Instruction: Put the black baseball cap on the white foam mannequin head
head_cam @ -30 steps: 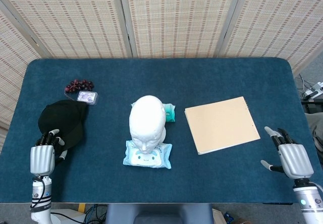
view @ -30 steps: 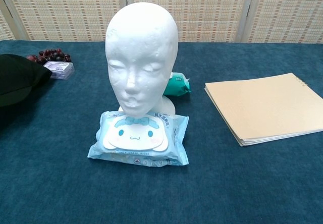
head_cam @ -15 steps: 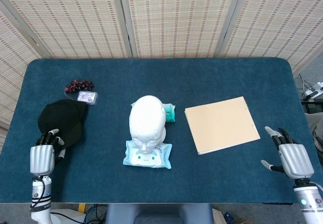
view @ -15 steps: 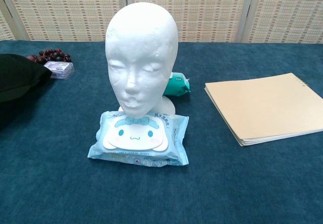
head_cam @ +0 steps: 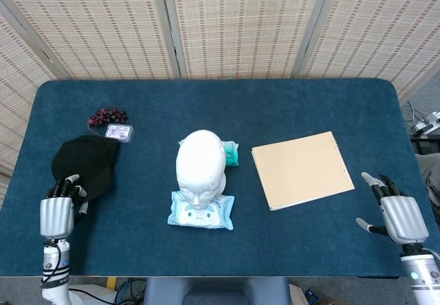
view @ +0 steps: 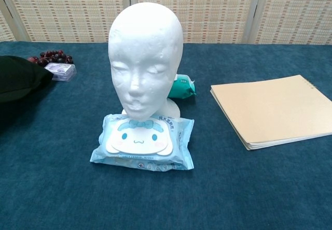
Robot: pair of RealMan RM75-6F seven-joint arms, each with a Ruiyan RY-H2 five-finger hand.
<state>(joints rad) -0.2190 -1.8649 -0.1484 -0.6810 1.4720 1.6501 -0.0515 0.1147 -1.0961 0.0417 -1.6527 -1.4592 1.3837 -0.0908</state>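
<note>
The black baseball cap point(head_cam: 85, 164) lies on the table's left side; its right edge shows in the chest view point(view: 18, 78). The white foam mannequin head point(head_cam: 200, 167) stands upright at the table's middle, bare, facing the near edge, also in the chest view point(view: 146, 59). My left hand point(head_cam: 58, 210) sits just in front of the cap, fingers apart, its fingertips point(head_cam: 69, 183) at the cap's near rim. My right hand point(head_cam: 400, 214) is at the near right corner with its fingers spread and nothing in it. Neither hand shows in the chest view.
A pale blue wet-wipes pack point(head_cam: 201, 211) lies in front of the mannequin's base, and a small green packet point(head_cam: 231, 153) behind it. A tan folder point(head_cam: 302, 169) lies to the right. Dark grapes point(head_cam: 106, 116) and a small clear box point(head_cam: 119, 132) sit beyond the cap.
My left hand has slipped a few pixels toward the near-left edge. The cap has also moved slightly.
</note>
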